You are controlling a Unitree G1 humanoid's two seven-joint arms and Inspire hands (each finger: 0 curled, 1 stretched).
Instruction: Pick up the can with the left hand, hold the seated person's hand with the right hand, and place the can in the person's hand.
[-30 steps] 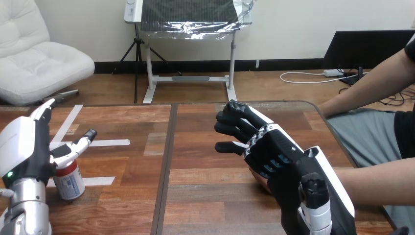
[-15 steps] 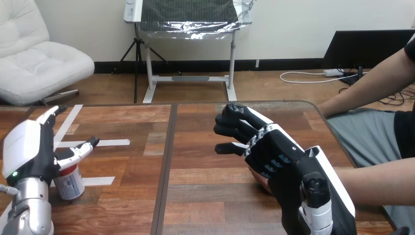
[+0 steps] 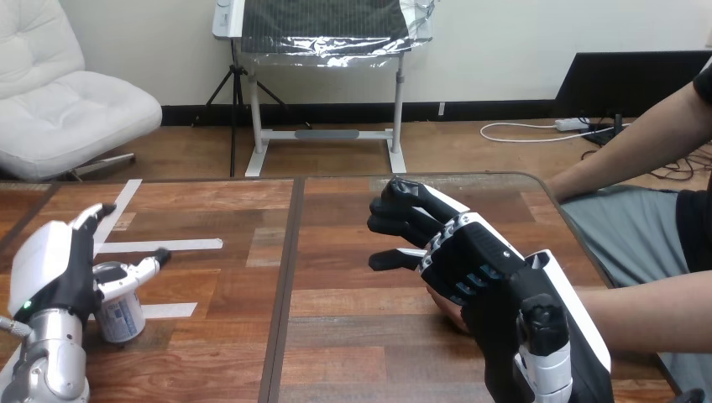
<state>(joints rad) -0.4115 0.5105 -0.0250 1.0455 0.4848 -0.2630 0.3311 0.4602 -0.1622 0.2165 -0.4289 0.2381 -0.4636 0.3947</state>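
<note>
One job clearly under way: left hand (image 3: 59, 273), fingers loose, brackets the can (image 3: 117, 317) to grasp it; right hand (image 3: 479, 256) hovers well above the table, not holding the person's hand (image 3: 438, 304), whether it is there to steady it unclear.

Open lane through the middle of the table (image 3: 336, 336), both ends crowded.
Bare wood is seen between the can (image 3: 117, 315) at the left and the right hand (image 3: 479, 264) at the right, crossed by nothing but flat tape strips (image 3: 180, 245). The can's left side is boxed in by the left hand (image 3: 54, 273), whose thumb is laid across its top. The person's hand (image 3: 442, 307) is partly hidden from view by the right hand, and the table's right edge is blocked by the person's forearm (image 3: 646, 311).
</note>
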